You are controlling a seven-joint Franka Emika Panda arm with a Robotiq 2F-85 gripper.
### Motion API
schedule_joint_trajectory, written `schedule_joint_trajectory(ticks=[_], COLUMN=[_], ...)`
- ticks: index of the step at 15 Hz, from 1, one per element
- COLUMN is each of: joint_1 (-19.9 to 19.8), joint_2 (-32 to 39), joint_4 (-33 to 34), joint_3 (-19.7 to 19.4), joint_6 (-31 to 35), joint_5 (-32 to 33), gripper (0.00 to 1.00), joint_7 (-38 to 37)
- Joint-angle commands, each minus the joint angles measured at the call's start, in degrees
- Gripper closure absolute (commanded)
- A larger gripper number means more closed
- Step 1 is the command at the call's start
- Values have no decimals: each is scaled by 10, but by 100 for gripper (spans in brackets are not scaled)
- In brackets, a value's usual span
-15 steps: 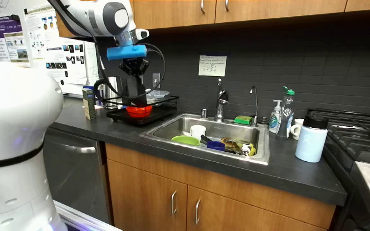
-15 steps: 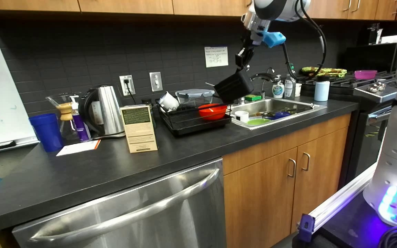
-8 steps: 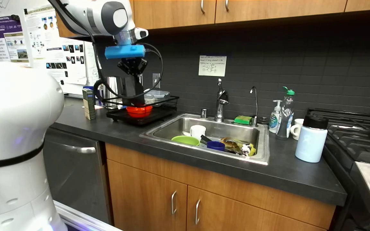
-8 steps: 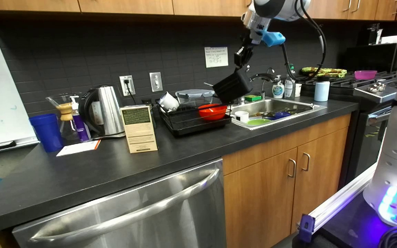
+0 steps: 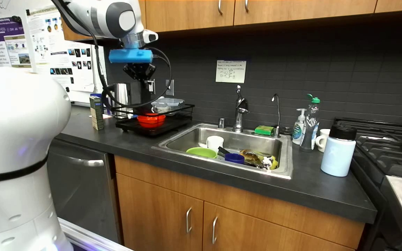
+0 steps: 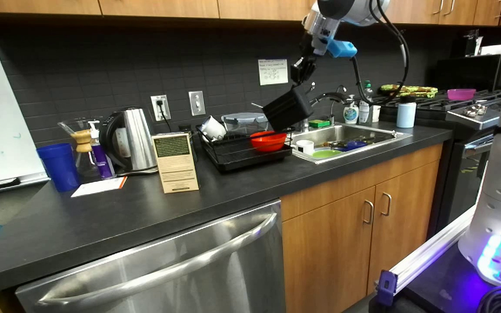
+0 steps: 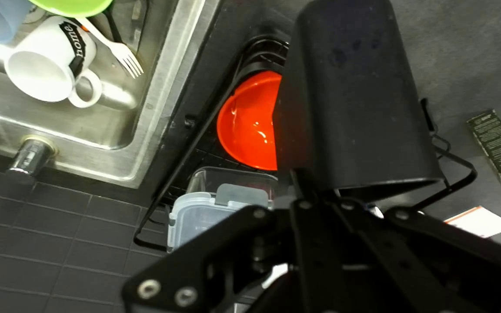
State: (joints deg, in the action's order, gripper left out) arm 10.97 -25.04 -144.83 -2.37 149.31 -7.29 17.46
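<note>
gripper (image 7: 321, 193) clamped on the edge of a black container (image 6: 286, 109), which hangs tilted over the dish rack (image 6: 250, 162). a red bowl (image 7: 248, 121) sits in the rack, near a lidded clear box (image 7: 202, 215); the sink (image 7: 159, 104) is set in the bench (image 6: 102, 217) alongside.

Dark tiled wall (image 5: 326, 69), wooden upper cabinets (image 5: 302, 10), charcoal countertop (image 6: 102, 217).
</note>
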Motion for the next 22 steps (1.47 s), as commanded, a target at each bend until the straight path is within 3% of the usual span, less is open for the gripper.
schedule_joint_trajectory(ticks=[1, 8, 15, 22], joint_1=[21, 29, 36, 42], joint_2=[-3, 4, -1, 10], joint_4=[9, 10, 2, 6], joint_3=[-1, 20, 78, 115], joint_6=[-2, 6, 40, 57], joint_5=[-31, -48, -46, -42], gripper=[99, 99, 99, 99], joint_7=[-5, -44, -147, -198])
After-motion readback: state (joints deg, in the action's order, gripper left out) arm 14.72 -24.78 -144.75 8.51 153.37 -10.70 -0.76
